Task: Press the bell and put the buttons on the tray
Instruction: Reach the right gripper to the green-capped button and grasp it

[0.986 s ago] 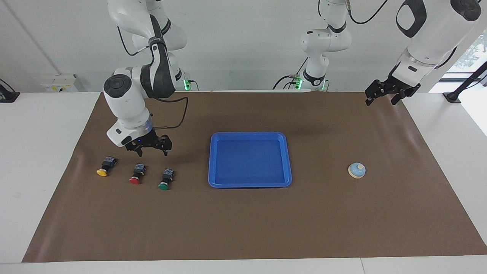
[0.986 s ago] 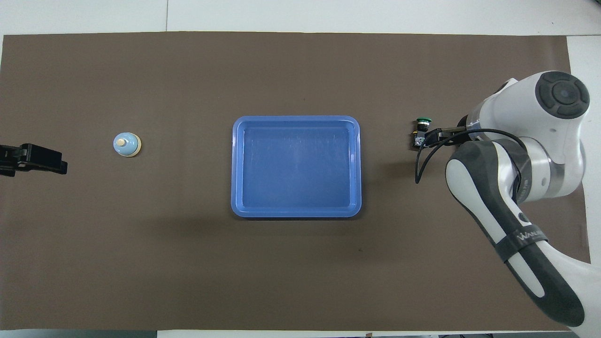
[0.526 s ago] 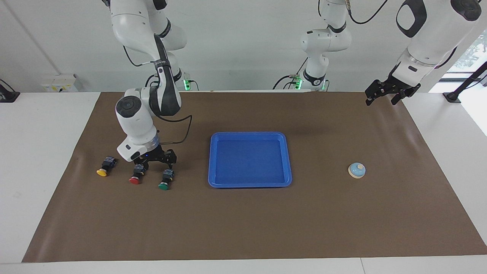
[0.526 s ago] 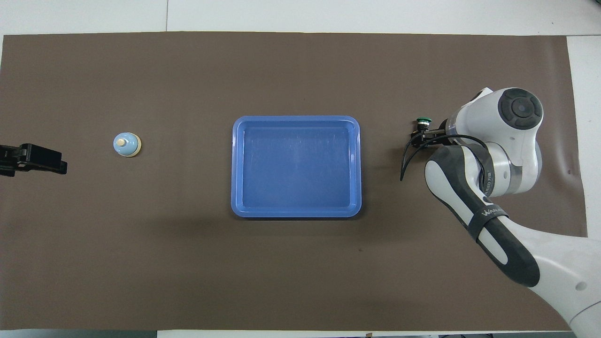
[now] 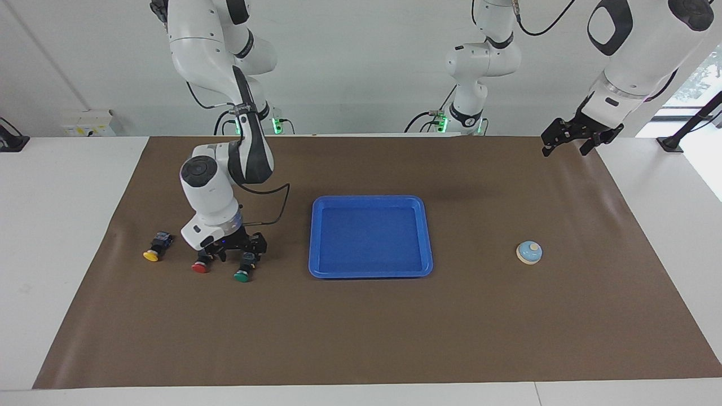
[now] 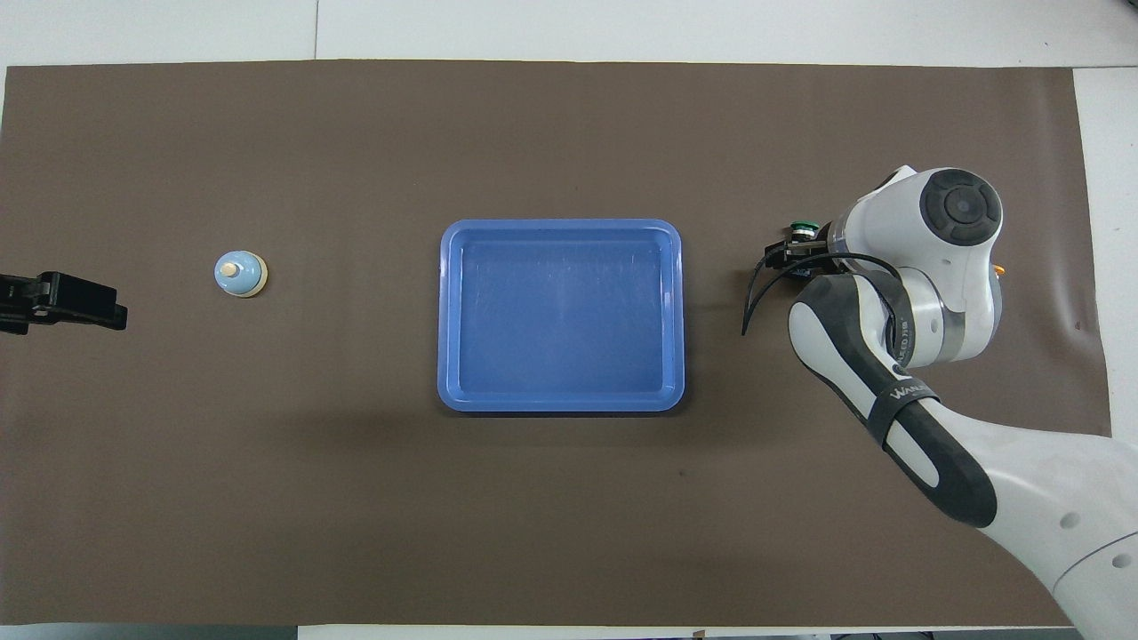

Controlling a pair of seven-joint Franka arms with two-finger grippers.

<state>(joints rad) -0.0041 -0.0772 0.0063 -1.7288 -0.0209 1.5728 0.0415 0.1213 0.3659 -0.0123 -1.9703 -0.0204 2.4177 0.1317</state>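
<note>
The yellow button [image 5: 153, 252], red button [image 5: 200, 266] and green button [image 5: 243, 273] lie in a row on the brown mat toward the right arm's end. My right gripper [image 5: 240, 253] is open and down at the mat, with its fingers on either side of the green button's black body. In the overhead view the right gripper [image 6: 794, 253] covers most of the green button [image 6: 803, 226], and the arm hides the red one. The blue tray [image 5: 316, 270] sits mid-table, empty. The light-blue bell [image 5: 529, 251] stands toward the left arm's end. My left gripper [image 5: 567, 148] waits open, raised over the mat's end edge.
The brown mat [image 5: 361, 338] covers the table. The tray's rim [image 6: 449, 311] lies a short way from the green button, toward the middle. The bell [image 6: 239, 272] stands alone, with the left gripper [image 6: 53, 302] beside it at the mat's edge.
My right gripper came down and moved toward the tray, from above the red button to around the green button's body. The left arm has not moved.
</note>
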